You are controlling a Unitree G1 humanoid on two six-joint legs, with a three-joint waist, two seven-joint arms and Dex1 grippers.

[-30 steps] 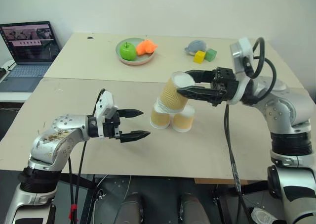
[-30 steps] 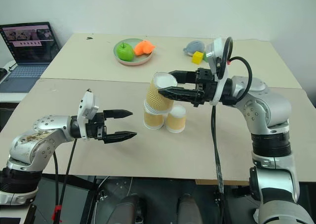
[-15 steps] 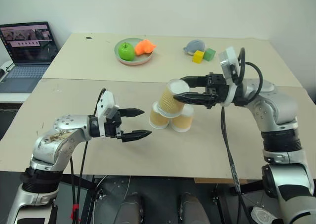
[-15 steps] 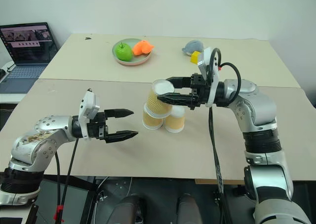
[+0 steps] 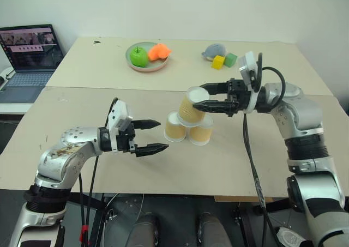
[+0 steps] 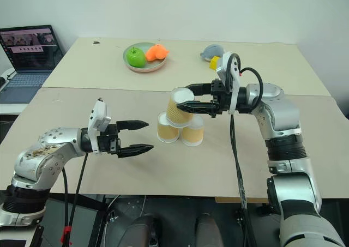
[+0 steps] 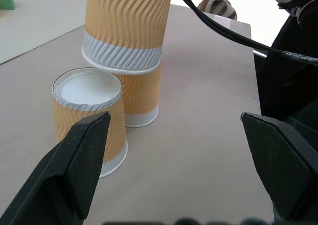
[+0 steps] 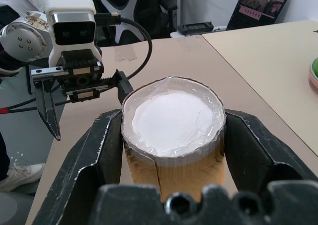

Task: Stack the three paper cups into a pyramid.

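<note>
Right fingers [image 5: 210, 101] clamped on tilted top cup [image 5: 193, 105]; left fingers [image 5: 155, 136] apart. Could slip off base cups [image 5: 188, 131] mid-surface if released crooked.

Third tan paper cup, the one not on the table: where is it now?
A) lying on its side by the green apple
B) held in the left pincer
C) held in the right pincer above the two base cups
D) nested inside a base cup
C: the right pincer is shut on the third tan paper cup, tilted over the two tan base cups; the left pincer stands open and empty.
</note>
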